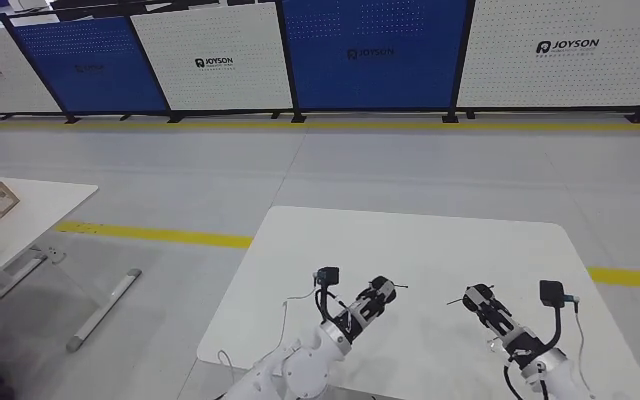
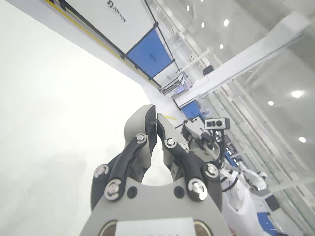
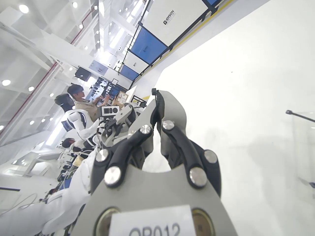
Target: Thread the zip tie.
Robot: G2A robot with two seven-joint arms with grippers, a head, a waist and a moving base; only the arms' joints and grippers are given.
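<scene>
Both arms hover over the near part of the white table, with their grippers facing each other. My left gripper is shut on a thin black zip tie piece, and a short black end pokes out toward the right arm. My right gripper is shut too, with a small black zip tie head at its fingertips. A thin black tip points back toward the left arm. A small gap separates the two black ends.
A thin black strip shows beside the right gripper over the table. Another white table stands on the floor to the left. Blue and white panels line the back.
</scene>
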